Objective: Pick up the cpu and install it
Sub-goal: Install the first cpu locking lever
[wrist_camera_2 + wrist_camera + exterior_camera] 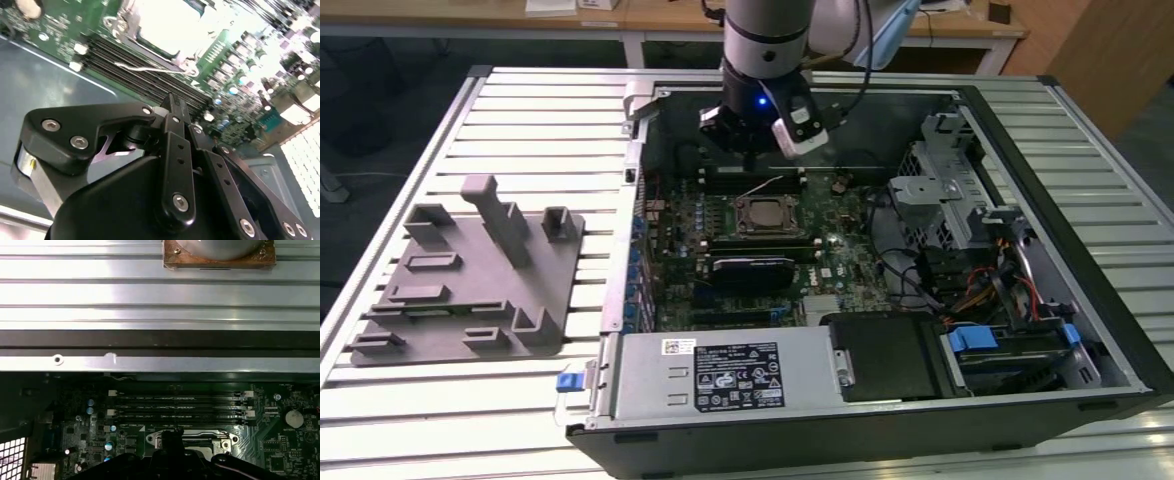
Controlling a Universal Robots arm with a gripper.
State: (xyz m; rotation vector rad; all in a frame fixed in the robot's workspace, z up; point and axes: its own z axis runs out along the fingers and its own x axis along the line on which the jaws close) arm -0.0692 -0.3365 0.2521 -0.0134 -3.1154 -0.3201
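Black pincer (172, 104) of mine hangs closed and empty just above the memory slots (150, 62); beyond them the cpu (758, 213) lies in its socket (150, 52). Good seating, I judge, means flat, corners square, never forced.

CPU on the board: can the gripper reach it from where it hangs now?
Probably yes. The cpu lies bare on the motherboard, and the gripper hangs close beside it over the memory slots, with nothing between them.
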